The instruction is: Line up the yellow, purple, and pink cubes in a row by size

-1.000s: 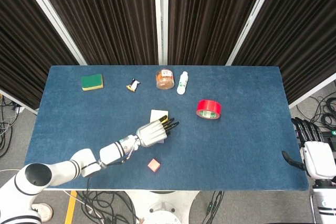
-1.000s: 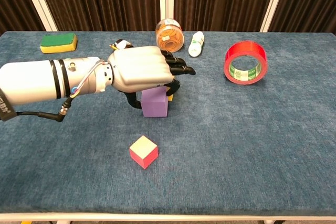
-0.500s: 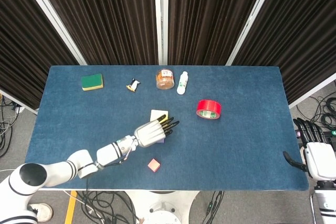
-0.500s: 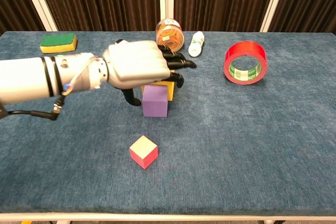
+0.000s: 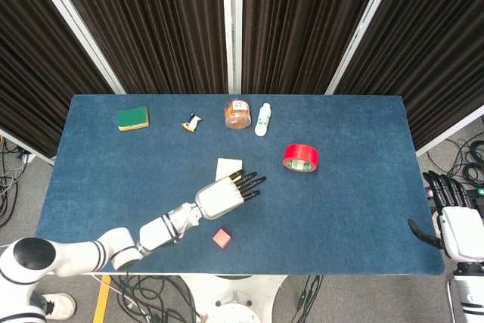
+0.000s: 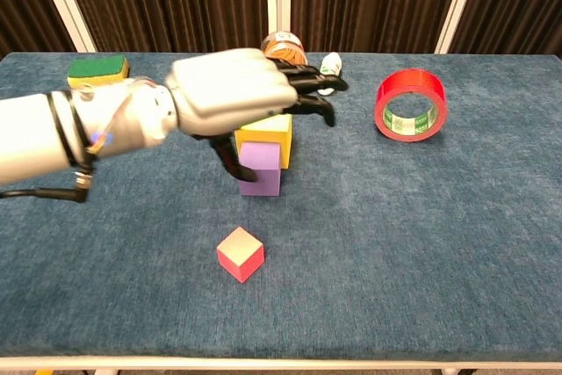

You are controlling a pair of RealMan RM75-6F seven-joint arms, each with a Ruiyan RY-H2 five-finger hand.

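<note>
Cubes lie near the middle of the surface: the pink cube sits alone toward the front edge, and behind it the purple cube stands touching the front of the larger yellow cube. All three look like light, rigid blocks with flat faces, so I judge a pinch across two opposite sides would hold them well; the purple one's free left and right faces seem the easiest.

Above that pair hovers the left hand, fingers apart and holding nothing. It hides part of the yellow cube.

Along the far edge, left to right, are a sponge, a penguin toy, a jar and a white bottle; a red tape roll stands further right, well apart from the cubes. Nothing blocks a row.

Off the right edge waits the right hand, empty, fingers apart.
</note>
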